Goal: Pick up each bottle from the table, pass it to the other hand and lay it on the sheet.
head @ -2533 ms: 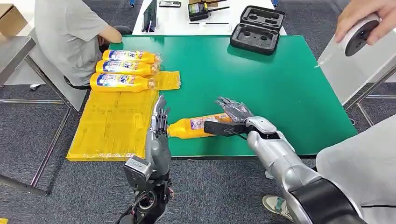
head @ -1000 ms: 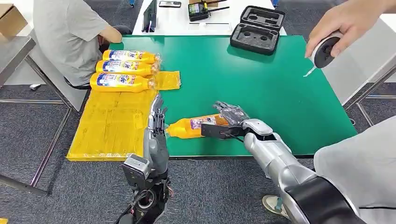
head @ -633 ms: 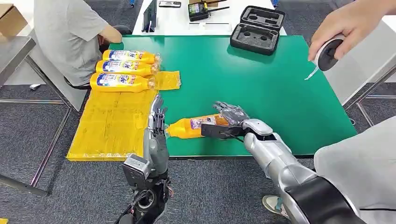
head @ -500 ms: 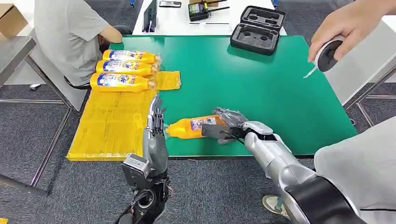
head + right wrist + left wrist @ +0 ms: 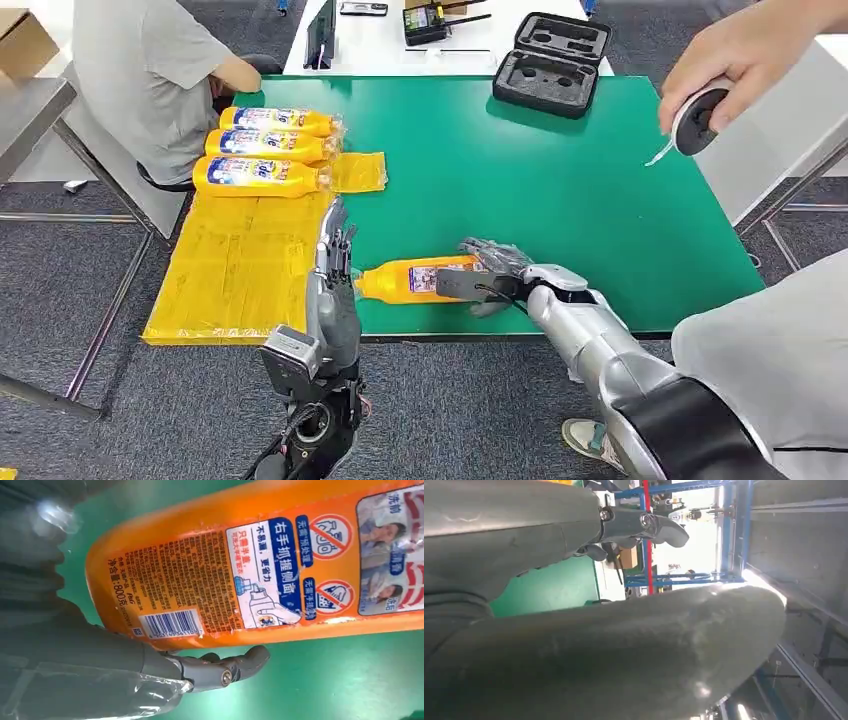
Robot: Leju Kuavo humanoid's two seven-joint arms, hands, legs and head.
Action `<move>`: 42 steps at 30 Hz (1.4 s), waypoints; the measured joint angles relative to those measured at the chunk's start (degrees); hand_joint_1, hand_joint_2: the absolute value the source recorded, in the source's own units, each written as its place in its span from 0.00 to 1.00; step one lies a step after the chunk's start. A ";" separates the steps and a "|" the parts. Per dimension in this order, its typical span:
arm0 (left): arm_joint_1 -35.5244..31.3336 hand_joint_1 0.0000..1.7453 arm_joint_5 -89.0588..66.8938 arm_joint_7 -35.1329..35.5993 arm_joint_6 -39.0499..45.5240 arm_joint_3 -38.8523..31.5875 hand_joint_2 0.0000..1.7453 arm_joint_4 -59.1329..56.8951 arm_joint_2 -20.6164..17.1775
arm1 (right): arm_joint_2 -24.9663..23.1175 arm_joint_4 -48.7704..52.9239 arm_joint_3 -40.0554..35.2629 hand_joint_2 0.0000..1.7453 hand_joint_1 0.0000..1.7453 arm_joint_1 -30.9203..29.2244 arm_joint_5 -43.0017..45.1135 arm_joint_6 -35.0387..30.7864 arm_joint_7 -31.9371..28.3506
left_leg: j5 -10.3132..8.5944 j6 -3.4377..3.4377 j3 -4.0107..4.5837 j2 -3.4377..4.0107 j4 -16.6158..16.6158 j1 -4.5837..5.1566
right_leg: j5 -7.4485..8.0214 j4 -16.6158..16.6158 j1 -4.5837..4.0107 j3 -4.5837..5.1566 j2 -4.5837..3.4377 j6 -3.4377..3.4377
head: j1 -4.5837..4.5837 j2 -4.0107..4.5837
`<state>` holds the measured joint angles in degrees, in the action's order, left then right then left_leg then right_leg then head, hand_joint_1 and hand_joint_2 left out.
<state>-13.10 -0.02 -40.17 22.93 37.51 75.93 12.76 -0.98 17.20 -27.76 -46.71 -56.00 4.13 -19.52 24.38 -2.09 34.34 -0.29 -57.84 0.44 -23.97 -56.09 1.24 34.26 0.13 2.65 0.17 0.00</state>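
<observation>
Barcode (image 5: 168, 623) beside right hand (image 5: 75, 645)

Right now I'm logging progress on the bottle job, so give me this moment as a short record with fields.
bottles on sheet: three, lying side by side at the far end of the yellow sheet
bottle in play: orange bottle lying on the green table, cap toward the sheet
right hand: fingers around the bottle's base end
left hand: upright beside the cap, holding nothing
bystander: a person's hand holds a tape roll
</observation>
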 measured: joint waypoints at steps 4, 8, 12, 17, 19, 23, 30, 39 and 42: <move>-0.06 0.00 0.00 0.00 -0.04 0.02 0.00 0.00 0.00 | 0.00 -0.13 -0.02 1.00 0.67 -0.03 -0.09 0.13 0.13 | 0.00 0.00 0.00 0.00 0.00 0.00 | 0.00 0.00 0.00 0.00 0.00 0.00 | 0.00 0.00; -0.09 0.00 0.00 0.00 -0.20 0.02 0.00 -0.04 0.00 | 0.02 -0.24 -0.02 1.00 0.67 -0.13 -0.09 1.01 0.15 | 0.00 0.00 -0.01 0.00 0.00 0.00 | 0.00 0.00 0.00 0.00 0.00 0.00 | 0.00 0.00; -0.12 0.00 0.00 0.00 -0.26 0.00 0.00 -0.07 0.00 | 0.05 -0.44 -0.02 1.00 0.67 -0.37 -0.09 1.36 0.13 | 0.00 0.00 -0.01 0.00 0.00 0.00 | 0.00 0.00 0.00 0.00 0.00 0.00 | 0.02 0.00; -0.13 0.00 0.00 0.00 -0.26 0.00 0.00 -0.11 0.00 | 0.09 -0.57 -0.02 1.00 1.00 -0.38 -0.07 1.40 0.13 | 0.00 0.00 -0.01 0.00 0.00 0.00 | 0.00 0.00 0.00 0.00 0.00 0.00 | 0.02 0.00; -0.14 0.00 0.00 0.00 -0.26 0.02 0.00 -0.15 0.00 | 0.13 -0.59 -0.02 1.00 1.00 -0.38 0.11 1.68 -0.37 | 0.00 0.00 -0.01 0.00 0.00 0.00 | 0.00 0.00 0.00 0.00 0.00 0.00 | 0.02 0.00; -0.23 0.00 0.00 0.00 -0.09 0.00 0.00 -0.17 0.00 | 0.20 -0.61 0.00 1.00 1.00 -0.27 0.88 1.27 -2.27 | 0.00 0.00 0.00 0.00 0.00 0.00 | 0.00 0.00 0.00 0.00 0.00 0.00 | 0.00 0.00; -0.22 0.00 -0.11 0.00 1.71 -0.02 0.00 -0.13 0.00 | 0.20 -0.61 1.93 1.00 1.00 0.61 5.51 -0.46 -5.88 | 0.00 0.00 0.01 0.00 0.00 0.00 | 0.00 0.00 0.00 0.00 0.00 0.00 | 0.02 0.00; -0.10 0.00 0.13 0.00 4.37 -0.75 0.00 1.18 0.02 | 0.20 -0.61 4.46 1.00 1.00 1.69 10.13 -4.00 -8.66 | 0.00 0.00 0.02 -0.01 0.00 0.00 | 0.00 0.00 0.00 0.00 0.00 0.00 | 0.00 0.00; 0.06 0.00 0.39 0.00 5.48 -1.60 0.00 1.82 0.13 | 0.20 -0.57 5.91 1.00 1.00 2.20 12.60 -6.37 -10.98 | 0.00 0.00 0.02 -0.01 0.00 0.00 | 0.00 0.00 0.00 0.00 0.00 0.00 | 0.00 0.00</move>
<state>-13.03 0.37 -40.17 28.41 35.91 77.75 12.90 -0.79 16.63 -21.84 -44.51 -43.40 -2.24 -30.50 24.38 -2.09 34.35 -0.30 -57.84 0.44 -23.97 -56.09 1.24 34.26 0.13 2.65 0.17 0.00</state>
